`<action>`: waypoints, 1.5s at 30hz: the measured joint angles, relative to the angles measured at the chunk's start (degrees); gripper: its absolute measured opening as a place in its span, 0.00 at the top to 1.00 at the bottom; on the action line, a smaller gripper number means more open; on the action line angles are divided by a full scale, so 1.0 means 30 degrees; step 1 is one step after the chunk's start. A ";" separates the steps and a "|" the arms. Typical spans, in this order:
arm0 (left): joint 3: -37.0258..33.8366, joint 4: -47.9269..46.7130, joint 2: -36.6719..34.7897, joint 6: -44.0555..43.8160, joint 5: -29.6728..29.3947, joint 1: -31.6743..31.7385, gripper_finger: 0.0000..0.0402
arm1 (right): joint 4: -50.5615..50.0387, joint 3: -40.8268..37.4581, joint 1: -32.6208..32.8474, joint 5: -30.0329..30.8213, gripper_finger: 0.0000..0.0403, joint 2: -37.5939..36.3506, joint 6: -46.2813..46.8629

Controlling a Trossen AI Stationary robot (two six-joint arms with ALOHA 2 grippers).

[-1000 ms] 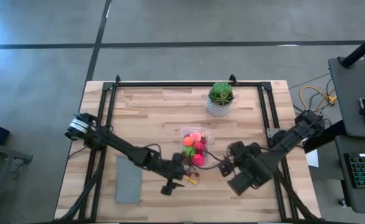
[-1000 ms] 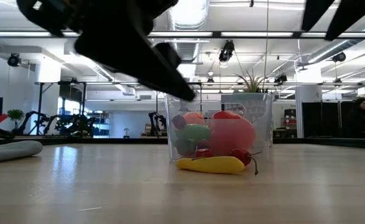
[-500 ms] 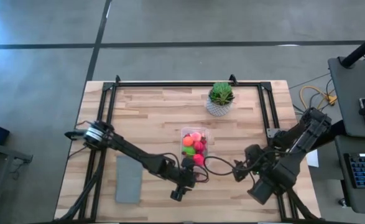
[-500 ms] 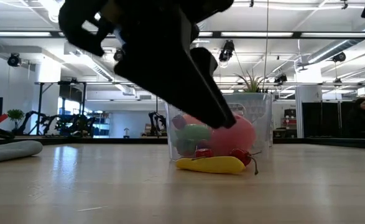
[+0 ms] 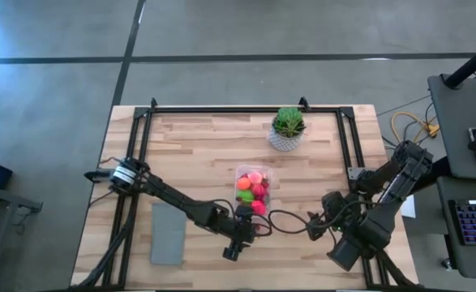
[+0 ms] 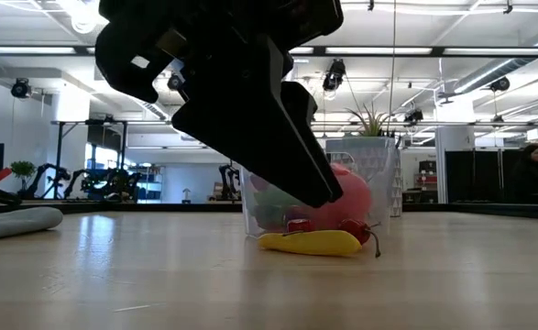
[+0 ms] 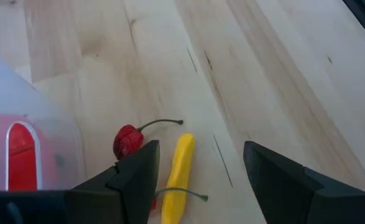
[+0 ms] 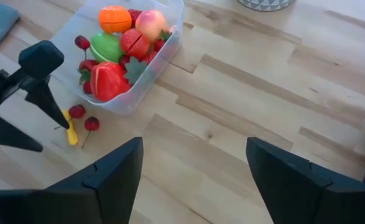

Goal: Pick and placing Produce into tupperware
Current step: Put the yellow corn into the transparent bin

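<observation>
The clear tupperware [image 5: 254,191] stands mid-table, holding an orange ball, a green piece and red and pink berries [image 8: 117,53]. Just outside its near wall a yellow piece [image 7: 178,176] and red cherries [image 7: 127,142] lie on the wood. My left gripper [image 7: 201,149] is open and hovers over them, one finger on each side of the yellow piece without touching it; in the low view its dark fingers [image 6: 291,151] stand above the yellow piece [image 6: 310,242]. My right gripper [image 8: 194,144] is open and waits to the tub's right [image 5: 317,223].
A green spiky plant in a white pot [image 5: 287,128] stands behind the tub near the far edge. A flat grey rectangle [image 5: 167,234] lies at the near left. Bare wood stretches to the tub's right [image 8: 244,106]. A black frame [image 5: 246,109] rims the table.
My left gripper has moved right and down, coming in low over the yellow piece and cherries beside the tub. My right arm has drawn back toward the table's right and near edge. The tub and produce have stayed put.
</observation>
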 joint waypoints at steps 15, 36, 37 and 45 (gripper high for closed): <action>0.0476 0.0077 -0.0022 -0.0051 0.0197 -0.0219 0.45 | -0.0010 -0.0490 0.0134 -0.0449 0.34 0.0008 0.0195; 0.0521 0.0068 -0.0350 -0.0056 0.0344 0.0031 0.45 | -0.0005 -0.1031 0.0207 -0.1129 0.34 0.0015 0.1110; 0.0621 0.0118 -0.0386 -0.0056 0.0494 0.0029 0.45 | -0.0011 -0.1031 0.0207 -0.1138 0.34 0.0015 0.1110; 0.0349 -0.0048 -0.0379 -0.0085 0.1435 -0.0087 0.45 | -0.0010 -0.1165 0.0207 -0.1217 0.35 0.0015 0.1110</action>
